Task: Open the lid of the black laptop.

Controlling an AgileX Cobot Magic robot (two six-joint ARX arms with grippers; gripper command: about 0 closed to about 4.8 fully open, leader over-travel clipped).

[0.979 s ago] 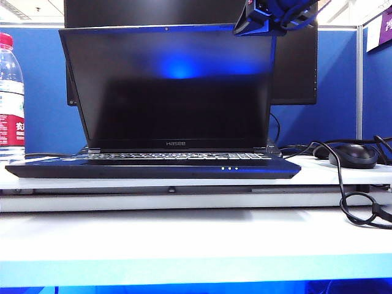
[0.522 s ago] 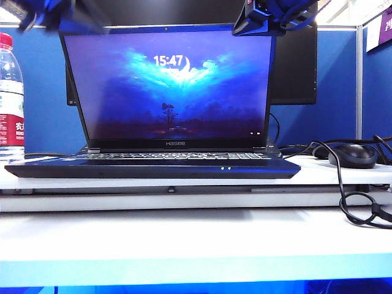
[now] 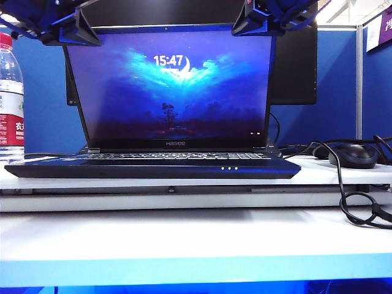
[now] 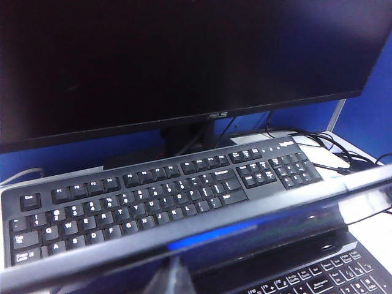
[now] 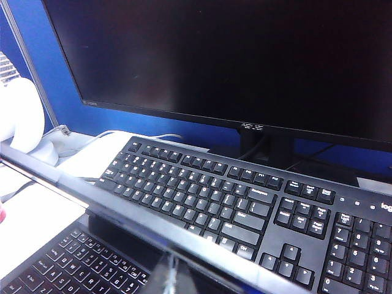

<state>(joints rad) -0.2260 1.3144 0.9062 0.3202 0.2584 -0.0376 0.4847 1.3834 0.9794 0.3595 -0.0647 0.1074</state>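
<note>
Exterior view, near to far. A white table [image 3: 196,239] is occupying the foreground, and a raised white shelf [image 3: 343,174] is carrying the black laptop [image 3: 153,168], which is sitting at the centre-left. 3 small white lights are glowing on its front edge. The lid [image 3: 168,89] is standing open, nearly upright, with its screen showing a blue wallpaper and the time 15:47; the "Hasee" mark is sitting on the lower bezel.

To the right of the laptop a black mouse [image 3: 353,155] is resting on the shelf among looping black cables [image 3: 355,208]. At the left edge a water bottle [image 3: 11,98] with a red cap is standing upright.

The left gripper [image 3: 58,24] is hanging at the lid's upper left corner and the right gripper [image 3: 269,17] at its upper right corner; whether either is touching the lid cannot be told. Their jaws are pressed together.

Behind the laptop, both wrist views are looking over the lid's top edge onto a separate black keyboard [image 4: 159,193], and behind that an ASUS monitor [image 5: 245,61] with a dark screen is standing before a blue partition [image 3: 340,86].
</note>
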